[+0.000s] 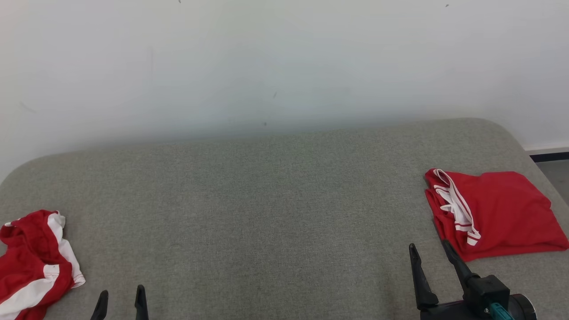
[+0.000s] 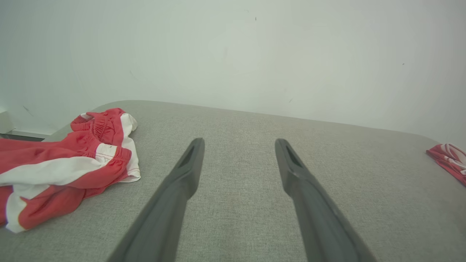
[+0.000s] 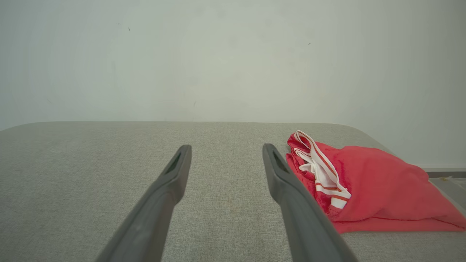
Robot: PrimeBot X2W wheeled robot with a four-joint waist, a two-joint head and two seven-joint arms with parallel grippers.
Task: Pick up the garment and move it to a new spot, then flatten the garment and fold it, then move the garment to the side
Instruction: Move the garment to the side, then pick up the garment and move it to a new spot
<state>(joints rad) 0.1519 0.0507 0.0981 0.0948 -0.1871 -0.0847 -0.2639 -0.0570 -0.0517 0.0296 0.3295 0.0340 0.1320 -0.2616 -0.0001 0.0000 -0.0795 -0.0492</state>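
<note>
Running off view at lower left, crumpled red-and-white garment (image 1: 27,263).

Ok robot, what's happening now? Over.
Both jaws open, holding nothing. Crumpled red-and-white garment lies left, untouched. Folded red garment lies right. No obstacle seen.
</note>
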